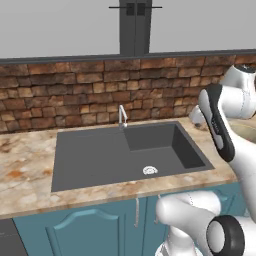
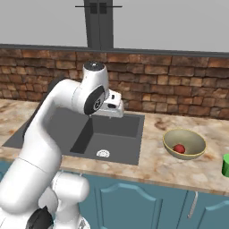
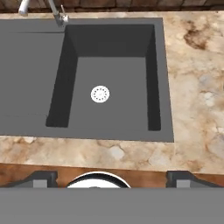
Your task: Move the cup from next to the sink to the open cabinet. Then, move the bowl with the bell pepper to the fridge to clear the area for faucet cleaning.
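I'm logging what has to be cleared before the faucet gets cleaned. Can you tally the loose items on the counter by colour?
Green: 1, the cup
Olive-tan: 1, the bowl
Red: 1, the pepper, lying in the bowl
Total: 3

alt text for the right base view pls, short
White robot arm bends over a dark grey sink in a marble counter against a brick wall. Right of the sink, an olive-tan bowl holds a red bell pepper; a green cup sits at the frame's right edge.
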Controlling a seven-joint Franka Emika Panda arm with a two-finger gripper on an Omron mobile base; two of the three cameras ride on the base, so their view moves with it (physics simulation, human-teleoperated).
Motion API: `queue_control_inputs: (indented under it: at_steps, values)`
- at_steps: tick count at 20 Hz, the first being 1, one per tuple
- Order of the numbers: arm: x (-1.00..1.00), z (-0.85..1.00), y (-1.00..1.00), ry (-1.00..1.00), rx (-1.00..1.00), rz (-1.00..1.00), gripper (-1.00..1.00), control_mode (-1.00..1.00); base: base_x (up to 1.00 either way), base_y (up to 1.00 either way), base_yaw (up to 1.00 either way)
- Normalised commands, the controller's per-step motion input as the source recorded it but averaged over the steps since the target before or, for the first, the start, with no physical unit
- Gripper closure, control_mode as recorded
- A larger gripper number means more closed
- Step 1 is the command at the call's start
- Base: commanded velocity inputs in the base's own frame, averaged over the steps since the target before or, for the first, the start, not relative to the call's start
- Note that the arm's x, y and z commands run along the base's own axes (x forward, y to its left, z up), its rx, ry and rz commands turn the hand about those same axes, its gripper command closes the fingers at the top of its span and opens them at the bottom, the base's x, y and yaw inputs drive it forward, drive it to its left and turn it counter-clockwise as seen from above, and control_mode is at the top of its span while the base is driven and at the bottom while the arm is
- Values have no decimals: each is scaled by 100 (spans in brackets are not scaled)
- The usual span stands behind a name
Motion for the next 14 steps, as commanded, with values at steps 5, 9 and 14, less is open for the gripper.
queue_control_inputs:
  at_steps: [5, 9, 14]
  values:
    - [43, -32, -100, 20, 0, -2, -100, -100, 0, 0, 0]
    - [36, -35, -100, 20, 0, -6, -100, -100, 0, 0, 0]
    - [20, -54, -83, 23, -4, -10, -100, -100, 0, 0, 0]
